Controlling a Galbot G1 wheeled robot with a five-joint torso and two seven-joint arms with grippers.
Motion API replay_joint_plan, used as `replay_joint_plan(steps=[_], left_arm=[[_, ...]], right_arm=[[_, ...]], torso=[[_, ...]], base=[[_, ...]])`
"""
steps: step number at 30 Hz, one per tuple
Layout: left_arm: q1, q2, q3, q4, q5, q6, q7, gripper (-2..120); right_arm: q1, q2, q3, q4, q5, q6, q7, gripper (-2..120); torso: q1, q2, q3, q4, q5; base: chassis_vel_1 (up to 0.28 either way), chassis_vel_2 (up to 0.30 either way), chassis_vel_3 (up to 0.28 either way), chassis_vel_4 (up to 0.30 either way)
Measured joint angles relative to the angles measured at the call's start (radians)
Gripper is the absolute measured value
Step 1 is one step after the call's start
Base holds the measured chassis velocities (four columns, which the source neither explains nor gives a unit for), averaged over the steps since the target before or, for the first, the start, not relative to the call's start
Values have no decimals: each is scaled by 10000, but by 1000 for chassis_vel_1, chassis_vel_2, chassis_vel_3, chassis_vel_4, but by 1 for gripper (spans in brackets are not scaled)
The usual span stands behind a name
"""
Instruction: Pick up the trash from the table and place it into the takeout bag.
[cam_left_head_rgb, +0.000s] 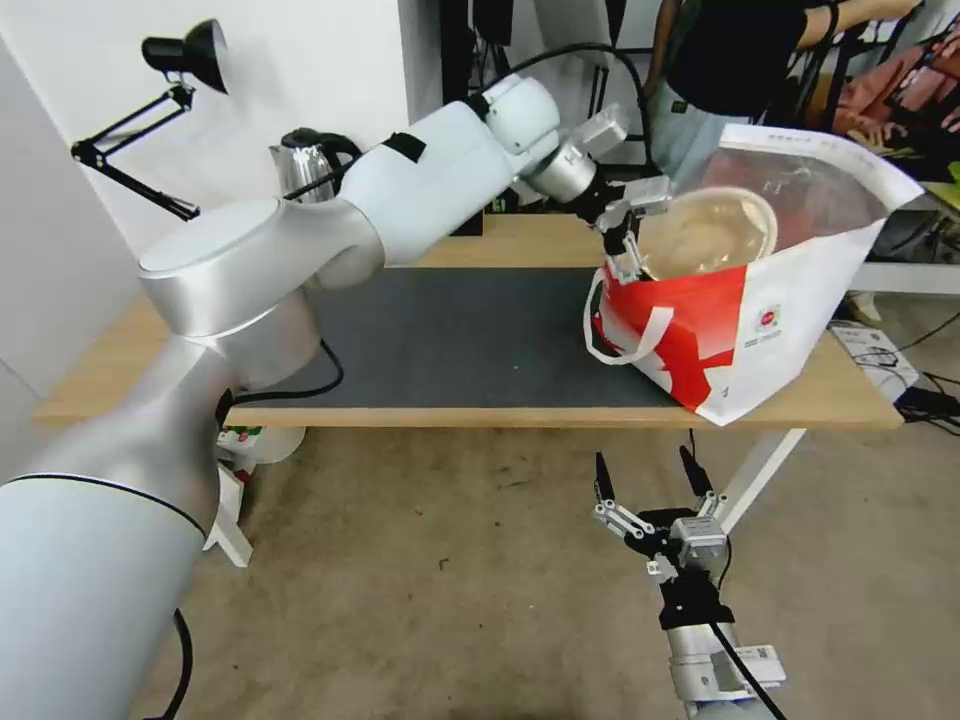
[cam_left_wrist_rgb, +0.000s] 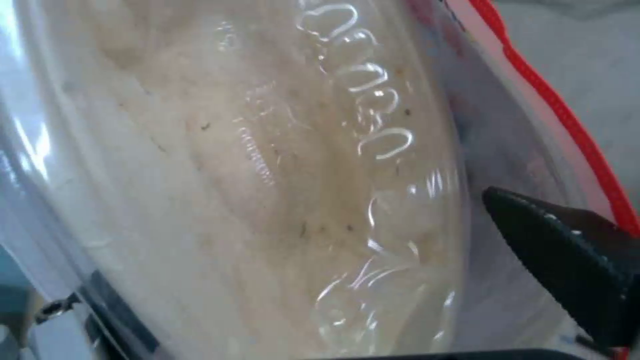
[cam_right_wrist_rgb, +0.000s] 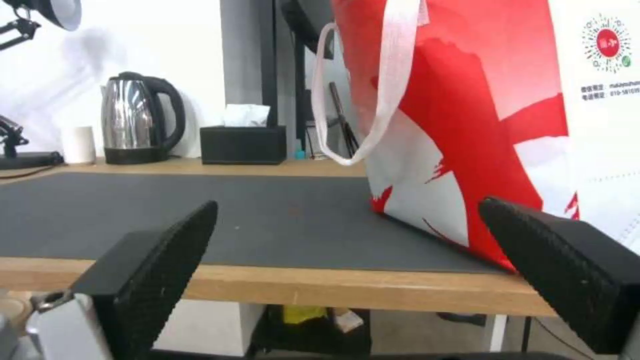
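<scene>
Trash under handling is a beige paper bowl with a clear plastic lid (cam_left_head_rgb: 712, 232), tilted on edge in the mouth of the large white takeout bag with a broad red pattern, silver foil lining and white strap handles (cam_left_head_rgb: 760, 330). The left gripper (cam_left_head_rgb: 628, 252) reaches across the long light-wood table (cam_left_head_rgb: 500, 415) and sits at the bag's near rim, against the bowl's edge. In the left wrist view the lidded bowl (cam_left_wrist_rgb: 267, 175) lies directly in front of the gripper, with one black fingertip (cam_left_wrist_rgb: 567, 255) beside it and the bag's red-edged wall just beyond. The left fingers are wide open, not clamped on the bowl.

The bag stands on the right end of the large dark grey rectangular mat (cam_left_head_rgb: 470, 340), leaning, its mouth open upward.

The right gripper (cam_left_head_rgb: 655, 478) is held level in front of the table's front edge, a little above the table top's height, well apart from the bag, its fingers spread wide with nothing between them. Ahead of it in the right wrist view are the bag's side and looped strap (cam_right_wrist_rgb: 387, 90); farther off, beyond the mat, stand a steel kettle with black handle (cam_right_wrist_rgb: 137, 120) and a black tissue box (cam_right_wrist_rgb: 243, 142).
</scene>
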Motion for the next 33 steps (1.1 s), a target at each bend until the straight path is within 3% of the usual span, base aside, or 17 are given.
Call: replay_joint_plan(steps=[3, 5, 7, 10, 16, 21, 23, 24, 25, 26, 28, 31, 33], left_arm=[[-65, -9, 6, -147, 94, -192, -264, 100], [-148, -13, 82, -181, -238, -262, -1017, 100], [-197, -12, 112, -179, -346, -259, -1142, 100], [-344, -10, 291, -96, -877, -216, -1815, 100], [-441, -4, 534, -313, -951, -305, -2817, 100], [-399, -4, 817, -459, -942, -778, -2792, 100], [-419, -6, 1188, -449, -1884, -1528, -2231, 100], [-421, -3, 1265, -456, -2479, -1425, -1850, 100], [-394, -5, 1301, -509, -3520, -786, -2054, 100], [-394, -5, 1301, -509, -3520, -786, -2054, 100], [-342, -4, 1469, -248, -4045, -764, -2953, 100], [-307, 44, 1481, -282, -4031, -633, -2598, 100], [-141, 98, 1474, -528, -5761, -72, -2565, 100]], right_arm=[[0, 0, 0, 0, 0, 0, 0, 100], [-1, 0, 0, 0, 0, 0, 0, 100], [0, 0, 0, 0, 0, 0, 0, 100], [0, -1, 0, 0, 0, 0, 0, 100], [0, 0, 0, 0, 0, 0, 0, 100], [-1, -1, 0, 0, 0, 0, 0, 100], [0, 0, 0, 0, 0, 0, 0, 100], [0, 0, 0, 0, 0, 0, 0, 100], [0, 0, 0, 0, 0, 0, 0, 100], [0, 0, 0, 0, 0, 0, 0, 100], [-4, 0, 0, 0, 0, 0, 0, 100], [1, 0, 0, 0, 0, 0, 0, 100], [-1, 0, 0, 0, 0, 0, 0, 100]], torso=[[0, 0, 0, 0, -1], [1, -1, 1, -3, 0], [1, -1, 1, -2, 0], [0, 0, 0, -1, -1], [0, 0, -1, 0, 0], [0, 0, 0, -3, 0], [1, 0, 0, 0, -1], [0, 0, 0, 0, 0], [0, 0, 0, -1, -1], [0, 0, 0, -1, -1], [-2, 1, 0, -8, 1], [2, 0, 1, 4, 0], [2, 0, 2, 7, -4]], base=[[0, 0, 0, 0], [0, 0, 0, 0], [0, 0, 0, 0], [0, 0, 0, 0], [0, 0, 0, 0], [0, 0, 0, 0], [0, 0, 0, 0], [0, 0, 0, 0], [0, 0, 0, 0], [0, 0, 0, 0], [0, 0, 0, 0], [0, 0, 0, 0], [0, 0, 0, 0]])
